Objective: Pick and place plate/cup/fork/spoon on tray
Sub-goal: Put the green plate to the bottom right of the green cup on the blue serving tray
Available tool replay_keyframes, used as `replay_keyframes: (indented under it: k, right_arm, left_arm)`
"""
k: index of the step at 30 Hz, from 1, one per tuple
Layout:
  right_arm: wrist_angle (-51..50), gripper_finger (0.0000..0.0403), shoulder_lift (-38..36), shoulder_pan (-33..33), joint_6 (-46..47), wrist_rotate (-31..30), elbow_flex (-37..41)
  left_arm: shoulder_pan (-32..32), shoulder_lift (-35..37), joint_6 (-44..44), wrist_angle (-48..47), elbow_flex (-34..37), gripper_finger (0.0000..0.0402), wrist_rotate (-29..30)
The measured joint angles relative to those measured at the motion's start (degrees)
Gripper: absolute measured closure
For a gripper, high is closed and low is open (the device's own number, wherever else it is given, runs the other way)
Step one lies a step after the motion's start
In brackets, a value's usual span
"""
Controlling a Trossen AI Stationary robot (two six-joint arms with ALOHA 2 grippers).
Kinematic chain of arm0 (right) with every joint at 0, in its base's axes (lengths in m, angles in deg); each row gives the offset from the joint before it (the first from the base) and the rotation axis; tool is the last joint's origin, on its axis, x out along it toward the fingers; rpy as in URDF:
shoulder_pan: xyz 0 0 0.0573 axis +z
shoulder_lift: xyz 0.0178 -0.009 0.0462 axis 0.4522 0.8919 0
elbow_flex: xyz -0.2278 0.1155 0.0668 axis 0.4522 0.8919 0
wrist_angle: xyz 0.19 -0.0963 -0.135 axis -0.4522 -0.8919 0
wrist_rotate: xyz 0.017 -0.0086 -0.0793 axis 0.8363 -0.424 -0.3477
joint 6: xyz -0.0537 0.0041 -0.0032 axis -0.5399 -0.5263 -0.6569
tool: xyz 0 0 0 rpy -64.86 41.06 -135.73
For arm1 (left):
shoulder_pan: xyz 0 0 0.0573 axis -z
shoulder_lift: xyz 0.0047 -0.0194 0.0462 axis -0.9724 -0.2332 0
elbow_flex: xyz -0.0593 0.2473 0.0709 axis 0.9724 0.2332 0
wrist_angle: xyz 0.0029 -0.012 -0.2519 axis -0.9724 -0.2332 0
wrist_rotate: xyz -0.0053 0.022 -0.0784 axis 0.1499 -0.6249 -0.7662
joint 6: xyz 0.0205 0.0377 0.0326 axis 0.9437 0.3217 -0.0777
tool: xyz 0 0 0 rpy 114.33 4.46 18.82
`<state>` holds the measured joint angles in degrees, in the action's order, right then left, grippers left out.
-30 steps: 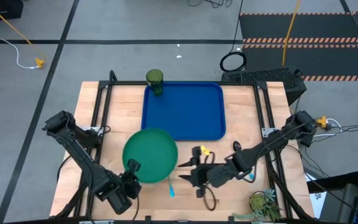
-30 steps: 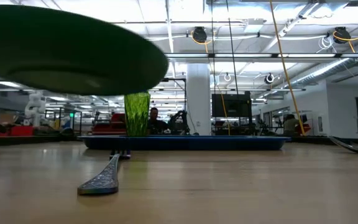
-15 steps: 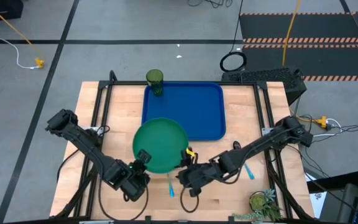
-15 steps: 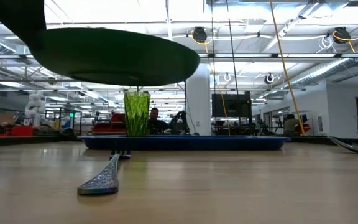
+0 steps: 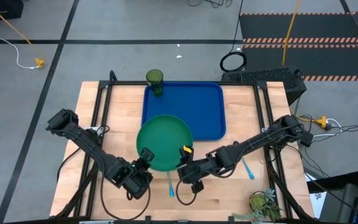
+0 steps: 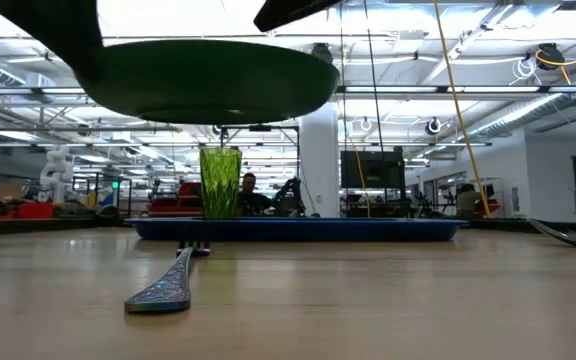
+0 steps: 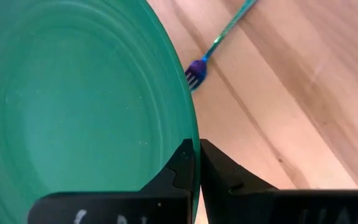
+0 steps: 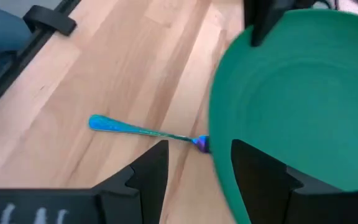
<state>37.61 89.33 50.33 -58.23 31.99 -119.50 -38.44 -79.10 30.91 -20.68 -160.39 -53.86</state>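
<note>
We hold the plate [image 5: 165, 142] up in the air with our left gripper [image 7: 196, 163]. The two fingers pinch the near edge of the plate tight. In the low view the plate [image 6: 213, 80] hangs well above the table [image 5: 110, 118]. From above, its far part reaches well over the near rim of the tray [image 5: 197, 102], but most of it is over the wood.

Our right gripper [image 8: 194, 165] is near the other side of the plate. Its fingers are spread apart and hold nothing. The fork [image 8: 143, 130] lies on the table right below it, partly under the plate. The spoon [image 5: 248, 169] lies on the table off to the right. The cup [image 5: 155, 81] stands at the far left corner of the tray, on or just beside the rim; we cannot tell which.

To do this step well, we think we should keep the plate flat and carry it farther over the tray. We should stay clear of the cup. Then we lower it slowly and let go only when it rests on the blue.
</note>
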Motion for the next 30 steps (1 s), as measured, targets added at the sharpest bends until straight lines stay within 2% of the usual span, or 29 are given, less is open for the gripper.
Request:
replay_keyframes:
  k: [7,14,16,20,26,30]
  right_arm:
    - [0.0,0.0250,0.0,-0.9,-0.2,-0.5,3.1]
    - [0.0,0.0323,0.0,-1.3,-1.6,-2.9,4.5]
    - [-0.3,0.0349,0.0,-1.3,-2.1,-2.9,4.6]
    - [-0.4,0.0393,0.0,-1.3,-2.8,-2.4,4.6]
    - [-0.7,0.0394,-0.3,-2.3,-4.3,-4.9,4.6]
    - [-1.6,0.0399,-0.9,-4.1,-5.5,-4.5,4.6]
  left_arm:
    - [-0.5,0.0,1.9,1.9,0.0,0.0386,0.0]
    - [-1.3,0.0,3.6,3.6,0.0,0.0390,-0.4]
    - [-1.9,0.0,2.4,3.7,0.0,0.0374,0.3]
    - [-2.0,0.0,-0.8,3.7,0.0,0.0324,8.0]
    - [-0.3,0.0,-3.1,4.7,0.0,0.0238,16.8]
    - [0.7,0.0,-6.6,4.5,0.0,0.0200,19.1]
